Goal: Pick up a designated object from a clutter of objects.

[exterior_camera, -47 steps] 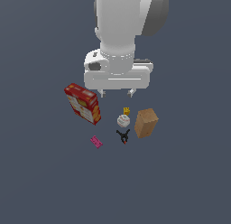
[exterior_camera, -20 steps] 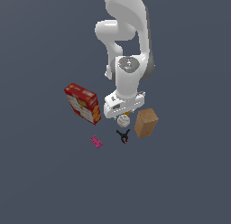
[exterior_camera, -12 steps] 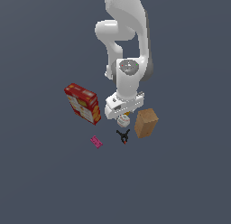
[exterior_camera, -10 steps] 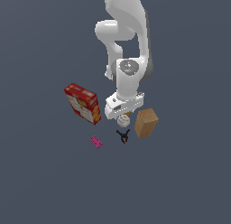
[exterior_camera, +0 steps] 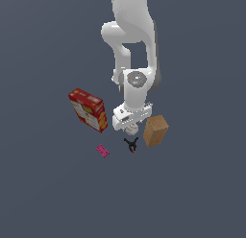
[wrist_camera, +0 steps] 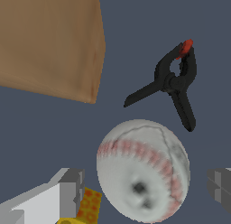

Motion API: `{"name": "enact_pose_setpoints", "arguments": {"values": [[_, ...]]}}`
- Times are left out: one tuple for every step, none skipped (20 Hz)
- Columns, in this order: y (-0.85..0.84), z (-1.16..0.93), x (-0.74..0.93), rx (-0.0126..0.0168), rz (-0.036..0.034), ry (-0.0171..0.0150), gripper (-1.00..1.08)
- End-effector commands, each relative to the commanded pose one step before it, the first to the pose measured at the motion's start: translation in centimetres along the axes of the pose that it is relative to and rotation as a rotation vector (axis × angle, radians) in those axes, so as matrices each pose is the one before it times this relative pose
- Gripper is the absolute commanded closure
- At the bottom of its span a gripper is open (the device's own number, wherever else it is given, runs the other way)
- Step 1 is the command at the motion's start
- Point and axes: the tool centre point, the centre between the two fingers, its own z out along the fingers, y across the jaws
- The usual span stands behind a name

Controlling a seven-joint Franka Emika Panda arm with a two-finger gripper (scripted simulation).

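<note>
The designated object, a white ball (wrist_camera: 143,171) with red seams and grey smudges, fills the lower middle of the wrist view. My gripper (wrist_camera: 142,191) is open and straddles it, with one grey fingertip (wrist_camera: 67,193) on each side and a small gap to the ball on both. In the exterior view the gripper (exterior_camera: 129,128) hangs low over the clutter between the red cracker box (exterior_camera: 88,110) and the brown box (exterior_camera: 155,130), and the hand covers only the upper part of the ball. The black clamp (wrist_camera: 173,81) lies just beyond the ball.
A yellow block (wrist_camera: 88,203) sits right beside one fingertip. The brown box (wrist_camera: 49,42) stands close on one side of the ball. A small pink flat piece (exterior_camera: 102,151) lies apart on the floor, toward the exterior view's left of the clamp (exterior_camera: 131,145).
The arm has come down from high above the clutter until the hand sits over the ball. Over the last half second it sank only slightly. The objects have not moved.
</note>
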Motion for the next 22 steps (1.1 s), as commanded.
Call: {"name": "enact_pose_setpoints", "arguments": {"values": [[0.002,1.050,-0.023,-0.00006,-0.00042,0.00025,-0.92],[-0.021,0.290,0.011,-0.00013,-0.00066,0.00015,-0.92],[0.009,0.243,0.002,0.00000,0.00000,0.00000,-0.92],[0.008,0.187,0.003,0.00000,0.00000,0.00000,-0.92],[0.006,0.133,0.003,0.00000,0.00000,0.00000,-0.92],[0.004,0.080,0.002,0.00000,0.00000,0.00000,-0.92],[0.001,0.026,0.001,0.00000,0.00000,0.00000,-0.92],[0.000,0.000,0.000,0.00000,0.00000,0.00000,1.08],[0.000,0.000,0.000,0.00000,0.00000,0.00000,1.08],[0.000,0.000,0.000,0.00000,0.00000,0.00000,1.08],[0.000,0.000,0.000,0.00000,0.00000,0.00000,1.08],[0.000,0.000,0.000,0.00000,0.00000,0.00000,1.08],[0.000,0.000,0.000,0.00000,0.00000,0.00000,1.08],[0.000,0.000,0.000,0.00000,0.00000,0.00000,1.08],[0.000,0.000,0.000,0.00000,0.00000,0.00000,1.08],[0.000,0.000,0.000,0.00000,0.00000,0.00000,1.08],[0.000,0.000,0.000,0.00000,0.00000,0.00000,1.08],[0.060,-0.117,0.001,-0.00104,0.00092,0.00119,1.08],[0.014,-0.025,-0.002,0.00000,0.00000,0.00000,1.08],[0.041,-0.074,-0.007,0.00000,0.00000,0.00000,1.08],[0.068,-0.124,-0.011,0.00000,0.00000,0.00000,1.08],[0.095,-0.174,-0.016,0.00000,0.00000,0.00000,1.08]]}}
